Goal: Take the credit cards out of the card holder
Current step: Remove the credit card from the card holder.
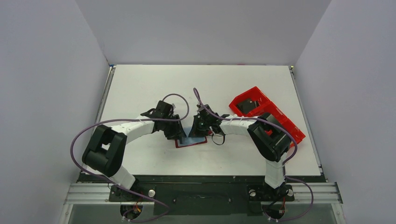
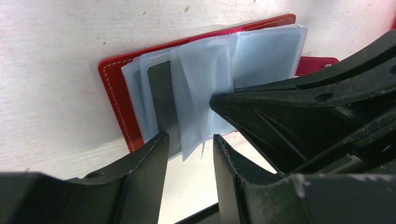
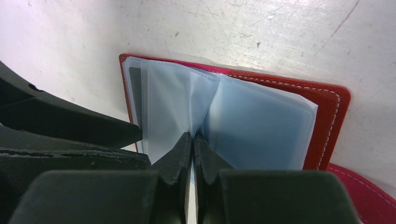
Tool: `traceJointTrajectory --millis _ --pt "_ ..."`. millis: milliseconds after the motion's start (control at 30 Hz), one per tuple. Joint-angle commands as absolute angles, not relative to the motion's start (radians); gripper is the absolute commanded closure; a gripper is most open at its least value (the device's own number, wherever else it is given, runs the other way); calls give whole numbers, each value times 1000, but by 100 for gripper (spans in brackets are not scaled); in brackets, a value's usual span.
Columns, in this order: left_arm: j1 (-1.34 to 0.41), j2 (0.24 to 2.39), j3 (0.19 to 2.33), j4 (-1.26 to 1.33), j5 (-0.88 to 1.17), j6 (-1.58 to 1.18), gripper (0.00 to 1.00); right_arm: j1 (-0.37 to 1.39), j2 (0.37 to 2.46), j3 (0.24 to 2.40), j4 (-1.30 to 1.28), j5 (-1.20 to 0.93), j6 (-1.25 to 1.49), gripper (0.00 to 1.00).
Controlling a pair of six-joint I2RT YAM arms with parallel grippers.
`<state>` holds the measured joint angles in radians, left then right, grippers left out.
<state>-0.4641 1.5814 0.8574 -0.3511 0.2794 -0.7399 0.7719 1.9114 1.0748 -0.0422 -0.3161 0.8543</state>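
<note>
Card holder [image 1: 191, 141], a dark-red folding wallet, lies open on the white table [image 1: 140, 84] toward seven o'clock, left gripper [image 1: 173, 132] at its nine, right gripper [image 1: 200, 127] at its twelve. Left wrist: we see jaws spread astride a clear plastic sleeve [image 2: 205, 84], probably seeking a card. Right wrist: jaws pressed together on the fold, likely pinning it.

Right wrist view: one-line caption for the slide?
Shut right gripper, tips at the fold of the clear sleeves in the red card holder, lying open on the white table.

From above, the left gripper [image 1: 179, 136] and right gripper [image 1: 194, 132] hide most of the card holder [image 1: 190, 142]. A dark card [image 2: 161, 93] shows only partly behind cloudy sleeves [image 2: 205, 88].
</note>
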Motion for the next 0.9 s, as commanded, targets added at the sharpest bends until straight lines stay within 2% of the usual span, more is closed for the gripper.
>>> traceJointTrajectory --millis 0,267,333,433,600,867 --pt "-476 1608 877 -257 318 -739 63 777 1947 1042 -64 -301 850 100" --pt "-480 1652 864 -221 320 -749 63 776 1945 1040 -64 -303 850 100" --pt "-480 1656 862 -216 320 -753 67 775 1939 1040 -63 -304 850 100" --pt "-480 1658 864 -220 310 -756 80 776 1928 1043 -67 -304 850 100" --pt "-480 1651 876 -249 290 -756 100 776 1889 1061 -87 -302 847 82" --pt "-477 1589 897 -317 252 -721 100 771 1782 1080 -142 -284 844 65"
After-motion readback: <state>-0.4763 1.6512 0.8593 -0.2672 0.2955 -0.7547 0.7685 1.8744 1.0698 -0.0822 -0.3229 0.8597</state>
